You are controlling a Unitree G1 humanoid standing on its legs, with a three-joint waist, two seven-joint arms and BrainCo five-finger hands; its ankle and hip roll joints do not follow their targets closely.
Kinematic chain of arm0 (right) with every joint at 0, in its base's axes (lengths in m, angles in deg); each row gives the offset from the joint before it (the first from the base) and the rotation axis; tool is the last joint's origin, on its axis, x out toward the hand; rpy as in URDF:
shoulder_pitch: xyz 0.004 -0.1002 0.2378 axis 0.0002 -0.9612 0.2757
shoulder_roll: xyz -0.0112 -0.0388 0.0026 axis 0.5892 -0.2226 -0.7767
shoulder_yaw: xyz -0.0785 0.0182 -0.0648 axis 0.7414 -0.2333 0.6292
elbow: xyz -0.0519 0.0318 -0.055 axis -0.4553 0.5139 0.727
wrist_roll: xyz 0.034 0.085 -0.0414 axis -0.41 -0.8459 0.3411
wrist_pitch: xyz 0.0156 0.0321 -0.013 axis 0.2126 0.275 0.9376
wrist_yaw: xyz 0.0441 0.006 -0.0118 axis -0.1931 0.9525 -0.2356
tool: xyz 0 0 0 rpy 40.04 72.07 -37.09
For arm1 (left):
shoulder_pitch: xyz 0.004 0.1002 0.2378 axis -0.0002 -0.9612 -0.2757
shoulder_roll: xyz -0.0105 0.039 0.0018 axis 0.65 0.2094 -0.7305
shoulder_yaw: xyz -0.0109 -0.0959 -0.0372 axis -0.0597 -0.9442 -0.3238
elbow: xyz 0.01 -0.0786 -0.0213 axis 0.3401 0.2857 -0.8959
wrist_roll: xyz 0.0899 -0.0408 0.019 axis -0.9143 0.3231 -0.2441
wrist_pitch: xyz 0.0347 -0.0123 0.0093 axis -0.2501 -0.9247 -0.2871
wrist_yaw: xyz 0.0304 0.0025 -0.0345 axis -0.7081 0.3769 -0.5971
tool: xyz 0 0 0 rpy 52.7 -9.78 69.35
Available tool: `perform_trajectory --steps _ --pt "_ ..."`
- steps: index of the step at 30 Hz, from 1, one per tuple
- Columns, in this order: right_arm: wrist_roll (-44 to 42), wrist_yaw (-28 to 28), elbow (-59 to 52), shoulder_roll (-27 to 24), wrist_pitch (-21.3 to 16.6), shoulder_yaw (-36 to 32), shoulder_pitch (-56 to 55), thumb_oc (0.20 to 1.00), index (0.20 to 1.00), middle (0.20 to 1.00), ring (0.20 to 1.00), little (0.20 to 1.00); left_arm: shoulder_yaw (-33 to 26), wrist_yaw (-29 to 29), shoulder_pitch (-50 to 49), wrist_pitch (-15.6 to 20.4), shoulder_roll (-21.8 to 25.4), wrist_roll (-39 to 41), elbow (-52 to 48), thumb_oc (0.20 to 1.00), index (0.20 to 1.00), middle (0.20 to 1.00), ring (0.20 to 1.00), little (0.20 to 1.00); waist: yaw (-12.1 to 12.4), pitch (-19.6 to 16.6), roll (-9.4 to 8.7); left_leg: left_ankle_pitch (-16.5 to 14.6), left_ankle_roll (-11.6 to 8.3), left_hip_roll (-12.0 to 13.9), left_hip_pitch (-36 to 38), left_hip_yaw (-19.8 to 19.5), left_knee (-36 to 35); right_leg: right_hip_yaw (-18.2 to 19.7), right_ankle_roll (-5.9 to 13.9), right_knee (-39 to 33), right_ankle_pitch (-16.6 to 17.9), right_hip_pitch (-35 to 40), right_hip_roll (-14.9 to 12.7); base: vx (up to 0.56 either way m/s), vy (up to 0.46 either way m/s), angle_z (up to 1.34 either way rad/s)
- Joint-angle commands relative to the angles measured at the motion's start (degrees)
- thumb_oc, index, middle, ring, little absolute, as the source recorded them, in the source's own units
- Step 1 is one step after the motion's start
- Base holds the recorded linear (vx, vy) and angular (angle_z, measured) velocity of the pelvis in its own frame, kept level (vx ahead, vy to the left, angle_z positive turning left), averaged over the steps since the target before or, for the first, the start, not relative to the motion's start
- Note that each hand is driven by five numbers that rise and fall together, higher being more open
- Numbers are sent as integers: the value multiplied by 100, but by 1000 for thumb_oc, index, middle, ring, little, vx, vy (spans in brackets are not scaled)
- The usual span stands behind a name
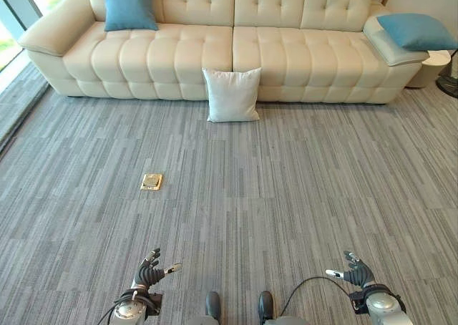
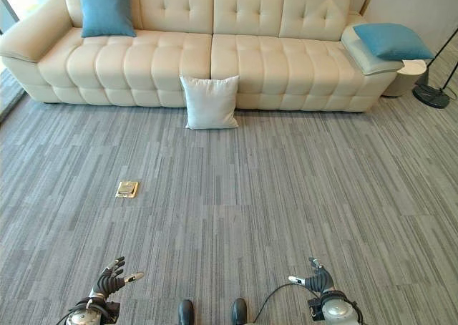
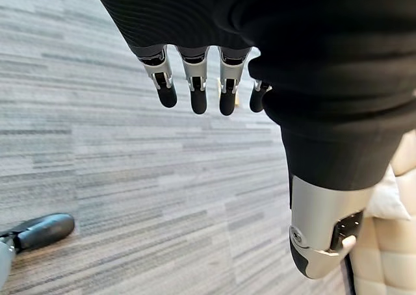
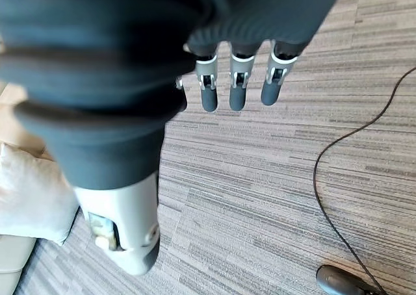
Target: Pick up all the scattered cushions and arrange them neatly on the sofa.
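A white cushion (image 1: 232, 94) stands on the carpet, leaning against the front of the cream sofa (image 1: 286, 53). One blue cushion (image 1: 129, 4) is propped upright against the sofa's back at its left end. Another blue cushion (image 1: 416, 31) lies on the right armrest. My left hand (image 1: 148, 272) hangs low at the near left, far from the sofa, fingers relaxed and holding nothing. At the near right my right hand (image 1: 356, 270) is likewise open and empty. The white cushion (image 4: 29, 191) also appears past the right hand in its wrist view.
A small brass floor box (image 1: 152, 181) is set into the grey carpet left of centre. A side table (image 2: 402, 76) and a lamp base (image 2: 432, 94) stand right of the sofa. A window runs along the far left.
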Motion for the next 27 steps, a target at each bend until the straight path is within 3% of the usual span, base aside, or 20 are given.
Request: perform_trajectory --steps 1,3,4,9,11,14,16,19,20,21,25,26,27 --pt "-171 66 -156 -41 -107 179 303 1000 1000 1000 1000 1000 118 -89 335 148 317 204 -300 1000 1000 1000 1000 1000 72 226 -112 -1379 169 -227 -99 -243 1193 105 798 1881 -676 -371 -447 60 92 -5" --pt "-194 36 -453 10 -145 286 379 1000 1000 1000 1000 1000 209 -100 427 143 295 150 -231 1000 1000 1000 1000 1000 -71 457 9 -1458 256 -239 210 -365 1165 143 747 2918 -461 -1036 -321 255 136 -9" --pt "-200 32 -472 17 -155 306 379 1000 1000 1000 1000 1000 224 -101 424 157 262 151 -197 1000 1000 1000 1000 1000 -107 475 41 -1453 243 -250 348 -399 1108 96 706 2872 -516 -1153 -263 389 97 -12" --pt "-223 45 -636 -42 -212 390 361 1000 1000 1000 1000 1000 240 -112 358 175 153 228 -139 1000 1000 1000 1000 1000 -280 541 94 -1604 148 -273 1014 -564 756 -324 659 1712 -472 -1583 -144 307 -30 19" --pt "-181 30 -724 -69 -201 429 325 1000 1000 1000 1000 1000 219 -142 378 174 117 199 -108 1000 1000 1000 1000 1000 -411 551 87 -1697 79 -307 1335 -716 664 -302 723 1098 -273 -1844 -62 481 -98 22" --pt "-146 -13 -942 -131 -192 403 168 1000 1000 1000 1000 1000 247 -112 350 187 110 135 -169 1000 1000 1000 1000 1000 -501 554 157 -1748 -35 -237 1593 -824 588 -323 730 870 -226 -1830 -21 393 -123 31" --pt "-166 -53 -949 -157 -211 349 53 1000 1000 1000 1000 1000 307 -79 354 196 47 127 -123 1000 1000 1000 1000 1000 -542 493 268 -1228 -350 -124 1466 -900 1045 -247 479 1101 -147 -1651 87 405 -232 47" --pt "-204 -50 -1023 -218 -255 317 -7 1000 1000 1000 1000 1000 434 -16 472 190 59 113 -92 1000 1000 1000 1000 1000 -605 485 343 -254 -748 193 902 -652 2150 -362 175 1210 -462 -1390 114 273 -204 91" --pt "-204 -50 -1023 -216 -255 318 -6 1000 1000 1000 1000 1000 433 -16 473 190 62 113 -91 1000 1000 1000 1000 1000 -617 469 327 -235 -745 175 878 -663 2144 -365 177 1202 -451 -1408 94 338 -228 49" --pt "-233 -4 -1050 -264 -262 297 -22 1000 1000 1000 1000 1000 476 -5 547 189 75 149 -79 1000 1000 1000 1000 1000 -631 474 290 27 -722 445 546 -350 2775 -363 -10 1244 -740 -1194 109 351 -201 5" --pt "-288 28 -1208 -382 -300 194 -20 1000 1000 1000 1000 1000 609 21 704 199 55 77 8 1000 1000 1000 1000 1000 -508 640 134 -613 -391 557 -450 180 2918 -290 -40 1170 -1050 -599 -28 345 -131 -10" --pt "-287 27 -1210 -380 -299 192 -20 1000 1000 1000 1000 1000 610 21 706 199 57 77 9 1000 1000 1000 1000 1000 -510 627 127 -599 -385 547 -467 181 2910 -290 -37 1163 -1040 -614 -38 359 -57 1" --pt "-306 36 -1284 -398 -312 135 -45 1000 1000 1000 1000 1000 644 64 658 193 104 52 -117 1000 1000 1000 1000 1000 -393 676 79 -760 -341 457 -812 267 2485 -271 3 1054 -1131 -271 -51 512 -32 3"
